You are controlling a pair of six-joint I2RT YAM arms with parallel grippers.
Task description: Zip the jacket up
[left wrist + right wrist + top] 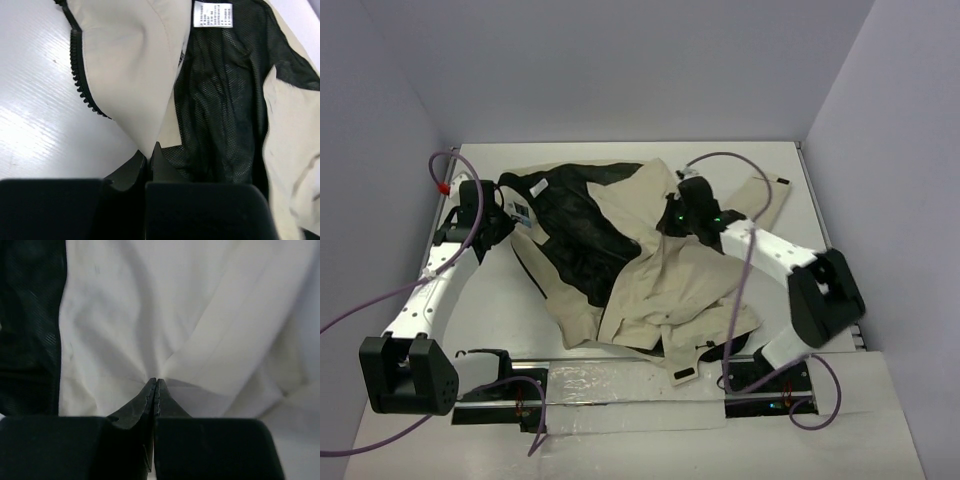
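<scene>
Folds are hiding most zipper teeth (79, 80) of the jacket (655, 275); the outstretched left gripper (150, 149) and right gripper (156, 383) are each pinching its beige fabric.

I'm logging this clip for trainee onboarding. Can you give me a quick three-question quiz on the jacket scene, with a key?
1. True or false: the jacket lies fully zipped on the table.
2. What is the right hand closed on? A) beige jacket fabric B) a zipper pull C) nothing at all
3. Fill in: in the left wrist view, the white label sits on the black ____ lining, near where the left hand pinches the jacket's edge.

Key: 1 false, because it lies open with the lining showing; 2 A; 3 mesh.
</scene>
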